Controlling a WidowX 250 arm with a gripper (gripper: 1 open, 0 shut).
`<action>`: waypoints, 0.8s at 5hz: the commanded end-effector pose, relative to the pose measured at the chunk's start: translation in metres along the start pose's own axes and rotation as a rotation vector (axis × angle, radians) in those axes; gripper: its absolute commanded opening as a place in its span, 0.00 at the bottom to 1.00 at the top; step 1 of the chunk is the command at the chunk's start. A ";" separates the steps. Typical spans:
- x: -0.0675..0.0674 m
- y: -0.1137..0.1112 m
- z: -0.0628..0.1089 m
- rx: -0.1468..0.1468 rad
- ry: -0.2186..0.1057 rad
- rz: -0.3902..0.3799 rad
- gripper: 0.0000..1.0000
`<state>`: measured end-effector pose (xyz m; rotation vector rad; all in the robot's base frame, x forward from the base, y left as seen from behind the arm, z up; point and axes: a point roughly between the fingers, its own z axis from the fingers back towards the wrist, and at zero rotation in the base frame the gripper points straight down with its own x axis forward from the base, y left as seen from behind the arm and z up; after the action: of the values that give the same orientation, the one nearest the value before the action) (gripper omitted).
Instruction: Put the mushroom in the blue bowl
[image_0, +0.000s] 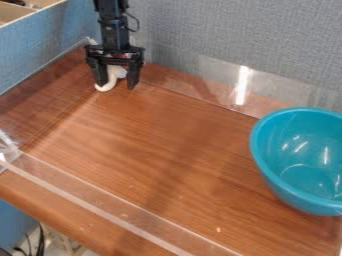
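Jaws of gripper (114, 80) spread, pointing straight down at counter (147, 150) far left corner, straddling mushroom (108, 82), pale stem visible between them, not yet pinched; blue bowl (305, 160) well apart at right edge.

Wooden table (147, 150) with blue bowl (302, 160), mushroom (107, 83)

Pincer down over the mushroom at the back of the desk

The black pincer (115, 79) points straight down, jaws spread around the pale mushroom (107, 82) on the wooden desk (147, 150); the blue bowl (302, 160) sits well apart at the right edge.
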<state>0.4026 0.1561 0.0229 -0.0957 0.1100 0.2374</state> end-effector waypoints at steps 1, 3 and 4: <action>-0.006 0.023 -0.024 -0.011 0.046 0.056 1.00; -0.006 0.024 -0.025 -0.010 0.056 0.062 0.00; -0.008 0.022 -0.021 -0.013 0.051 0.048 0.00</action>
<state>0.3981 0.1641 0.0222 -0.0929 0.1251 0.2659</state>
